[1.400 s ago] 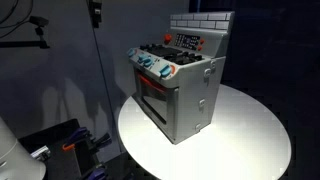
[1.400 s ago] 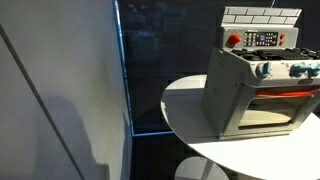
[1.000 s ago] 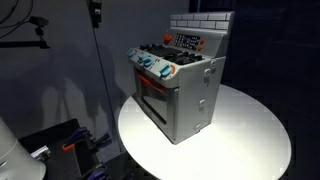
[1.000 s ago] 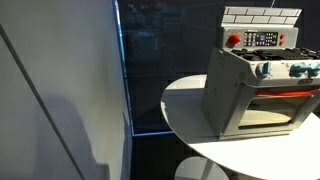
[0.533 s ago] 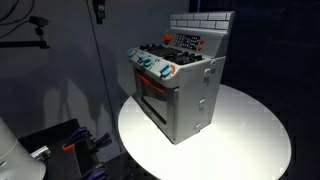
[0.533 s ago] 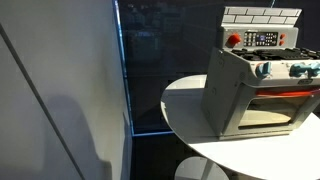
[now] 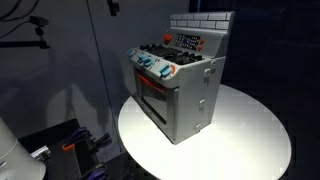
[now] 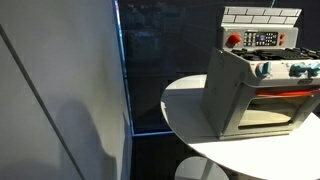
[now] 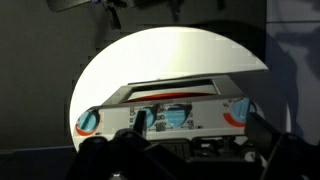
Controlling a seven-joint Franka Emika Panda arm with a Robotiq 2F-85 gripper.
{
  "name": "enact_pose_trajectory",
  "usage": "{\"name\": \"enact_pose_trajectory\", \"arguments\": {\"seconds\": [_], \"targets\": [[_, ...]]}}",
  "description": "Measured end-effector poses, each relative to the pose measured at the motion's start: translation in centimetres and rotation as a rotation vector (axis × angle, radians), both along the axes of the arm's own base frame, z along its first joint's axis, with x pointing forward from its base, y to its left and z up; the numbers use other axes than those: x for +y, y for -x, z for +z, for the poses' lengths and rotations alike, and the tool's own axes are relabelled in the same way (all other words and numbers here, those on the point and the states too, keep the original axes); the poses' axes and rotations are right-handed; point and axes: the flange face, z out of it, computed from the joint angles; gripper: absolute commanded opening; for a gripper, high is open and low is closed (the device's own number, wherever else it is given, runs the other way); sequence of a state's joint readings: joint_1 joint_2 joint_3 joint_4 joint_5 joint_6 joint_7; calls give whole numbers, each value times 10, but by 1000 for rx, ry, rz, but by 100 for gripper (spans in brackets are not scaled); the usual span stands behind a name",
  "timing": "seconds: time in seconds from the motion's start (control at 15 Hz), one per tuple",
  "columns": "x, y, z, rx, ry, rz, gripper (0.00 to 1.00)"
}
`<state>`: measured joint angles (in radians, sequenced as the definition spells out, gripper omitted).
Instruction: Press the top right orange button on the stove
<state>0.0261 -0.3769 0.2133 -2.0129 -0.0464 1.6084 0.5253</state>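
The stove [image 7: 178, 88] is a small grey toy oven on a round white table [image 7: 250, 135], also seen in an exterior view [image 8: 255, 95]. Its dark control panel [image 7: 187, 41] sits under a white brick-pattern back wall, with an orange-red button [image 7: 167, 40] at one end; the same button shows in an exterior view [image 8: 235, 40]. My gripper [image 7: 113, 7] hangs near the stove, only partly in view. In the wrist view my gripper [image 9: 200, 130] is open and empty, its dark fingers [image 9: 264, 130] framing the teal-and-orange knobs [image 9: 176, 118].
A dark curtain and a glass partition [image 8: 122, 70] stand beside the table. Clamps and dark equipment [image 7: 60, 140] lie on the black stand beside the table. A camera arm [image 7: 30, 28] sticks out at the far side.
My gripper has moved sideways toward the stove along the top edge of an exterior view. The stove has not moved.
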Motion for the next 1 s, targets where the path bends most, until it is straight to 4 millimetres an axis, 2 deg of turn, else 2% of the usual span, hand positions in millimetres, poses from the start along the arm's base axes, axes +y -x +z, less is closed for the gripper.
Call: {"name": "enact_pose_trajectory", "arguments": {"seconds": [0.6, 1.0], "targets": [[-78, -32, 13, -173, -37, -139, 100], [-124, -51, 0, -199, -30, -224, 100]]}}
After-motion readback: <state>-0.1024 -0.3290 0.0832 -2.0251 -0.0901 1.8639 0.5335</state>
